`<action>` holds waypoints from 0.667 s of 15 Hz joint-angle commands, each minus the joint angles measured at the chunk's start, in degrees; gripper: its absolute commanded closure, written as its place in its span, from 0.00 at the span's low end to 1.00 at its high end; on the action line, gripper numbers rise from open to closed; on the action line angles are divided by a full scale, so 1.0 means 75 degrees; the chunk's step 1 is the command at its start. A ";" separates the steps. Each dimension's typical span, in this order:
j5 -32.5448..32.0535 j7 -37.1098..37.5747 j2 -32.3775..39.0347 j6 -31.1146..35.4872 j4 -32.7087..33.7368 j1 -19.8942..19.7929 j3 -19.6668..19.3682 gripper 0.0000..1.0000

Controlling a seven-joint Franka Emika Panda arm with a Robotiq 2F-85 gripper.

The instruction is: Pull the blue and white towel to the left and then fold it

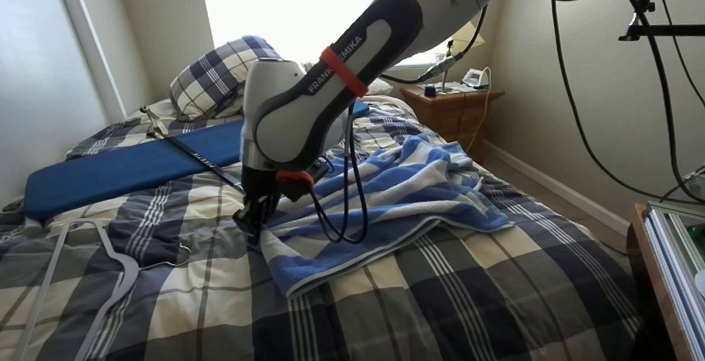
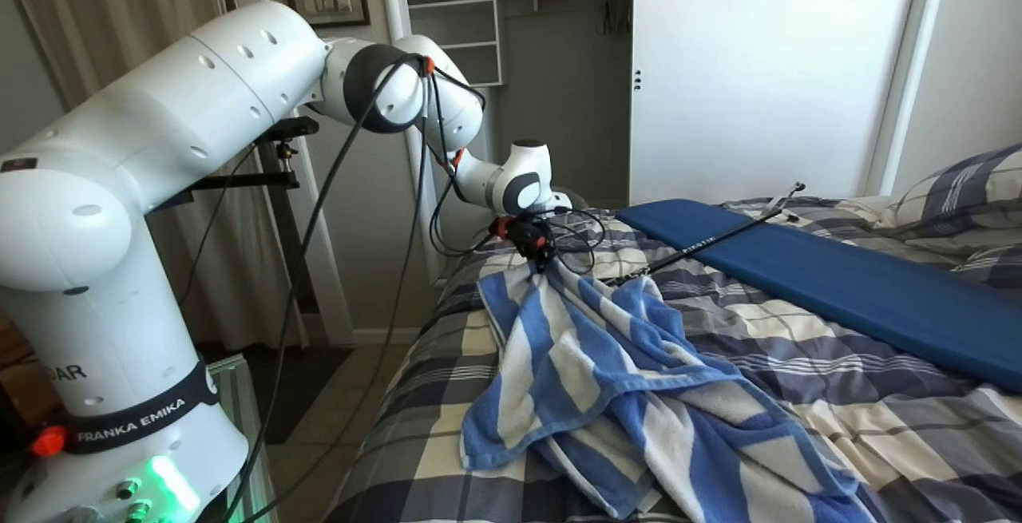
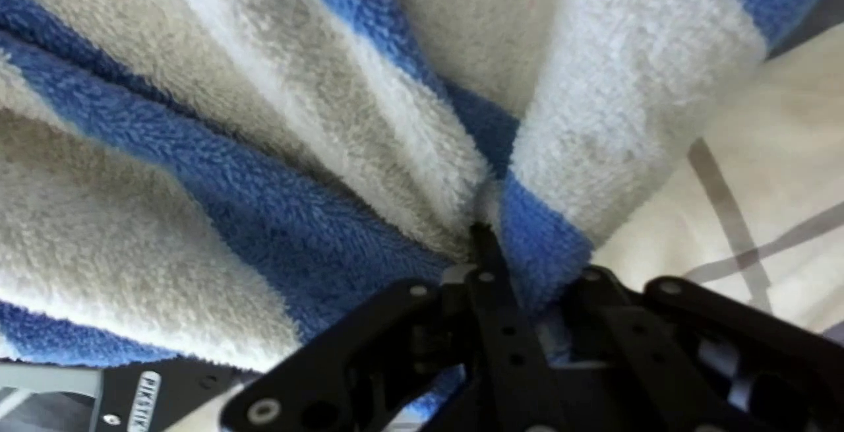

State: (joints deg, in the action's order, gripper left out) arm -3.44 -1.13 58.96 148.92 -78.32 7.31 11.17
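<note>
The blue and white striped towel (image 1: 385, 195) lies rumpled on the plaid bed. In an exterior view (image 2: 607, 379) its near part spreads in loose folds and its far end is gathered up at the gripper. My gripper (image 1: 254, 227) points down at the towel's edge, low over the bed. In the wrist view the gripper (image 3: 527, 267) is shut on a bunched part of the towel (image 3: 264, 188), with cloth between its fingers. The tip of the right finger is hidden behind the cloth. Folds fan out from the fingers.
A long blue board (image 1: 137, 157) lies across the bed, with a black reacher stick (image 2: 711, 239) over it. The stick shows beside the towel in the wrist view (image 3: 146, 396). A grey hanger (image 1: 129, 267) lies on the bedding (image 1: 385, 317). A plaid pillow (image 1: 220, 74) stands behind.
</note>
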 commanded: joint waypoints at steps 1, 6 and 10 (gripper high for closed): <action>0.0545 -0.1181 0.0691 0.0163 0.1067 -0.0224 0.0825 0.96; 0.1216 -0.1845 -0.0125 0.0115 -0.0018 -0.0693 0.1652 0.96; 0.0932 0.0310 -0.1565 0.0505 -0.1479 0.0310 0.0304 0.96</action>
State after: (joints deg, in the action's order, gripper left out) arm 3.21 -9.76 57.17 149.09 -78.76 3.88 20.54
